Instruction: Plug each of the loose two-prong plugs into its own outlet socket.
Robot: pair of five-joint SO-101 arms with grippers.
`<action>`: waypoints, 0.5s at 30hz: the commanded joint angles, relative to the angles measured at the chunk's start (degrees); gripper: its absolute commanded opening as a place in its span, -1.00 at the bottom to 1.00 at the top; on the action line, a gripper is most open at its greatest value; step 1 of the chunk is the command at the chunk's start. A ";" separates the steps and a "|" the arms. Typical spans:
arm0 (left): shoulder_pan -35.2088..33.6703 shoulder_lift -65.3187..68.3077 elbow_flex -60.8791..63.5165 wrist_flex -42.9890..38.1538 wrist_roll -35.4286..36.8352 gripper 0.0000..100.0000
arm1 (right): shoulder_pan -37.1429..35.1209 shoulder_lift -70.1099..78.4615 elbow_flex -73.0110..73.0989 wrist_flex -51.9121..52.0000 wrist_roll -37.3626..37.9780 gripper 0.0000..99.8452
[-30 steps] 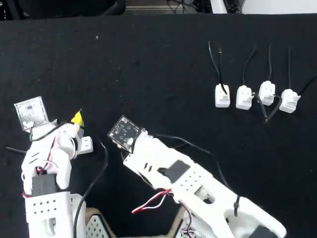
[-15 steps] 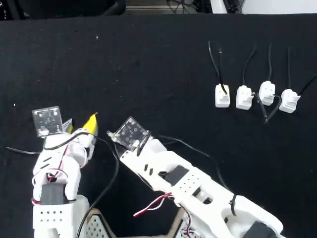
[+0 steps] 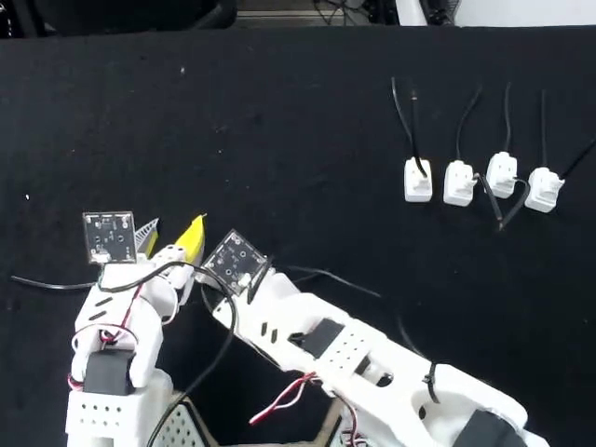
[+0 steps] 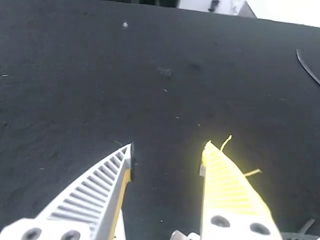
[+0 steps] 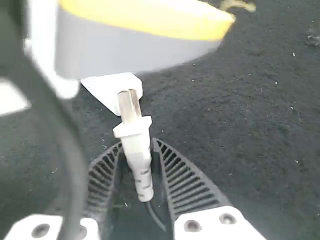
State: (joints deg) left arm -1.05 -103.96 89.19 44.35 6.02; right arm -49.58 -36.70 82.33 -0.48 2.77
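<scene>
My right gripper [image 5: 136, 145] is shut on a white two-prong plug [image 5: 134, 150], gripping its body with the prongs pointing forward. The prongs sit just short of a white outlet socket [image 5: 111, 89] on the black table. The left arm's yellow finger [image 5: 150, 22] hangs right above that socket. In the high view the right arm [image 3: 317, 335] runs from the lower right to beside the left arm. My left gripper [image 3: 172, 226] [image 4: 168, 147] stands open near the table's front left, with nothing between its fingers.
Several white sockets with black cords in them stand in a row at the back right, starting at one [image 3: 418, 179] and ending at another [image 3: 545, 189]. A black cord [image 3: 209, 354] loops between the two arms. The table is black cloth [image 3: 279, 121].
The left arm has swung to the right, and its gripper now lies over the socket that showed beside it a second ago. The right arm's wrist has shifted slightly toward it.
</scene>
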 commanded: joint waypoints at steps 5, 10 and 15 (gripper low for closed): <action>1.19 -0.35 2.51 -0.26 -0.18 -0.54 | -0.88 -4.26 -1.71 -0.97 -0.53 -0.98; 1.63 -0.44 4.09 -0.44 -3.78 -0.54 | -0.88 -13.85 2.77 -0.97 -0.53 -0.98; 1.63 -0.44 5.67 -2.64 -3.96 -0.54 | -0.88 -24.04 7.52 -0.97 -0.53 -0.98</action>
State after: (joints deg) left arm -0.09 -104.66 94.20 43.21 2.86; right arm -49.67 -53.58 89.27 -0.48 2.77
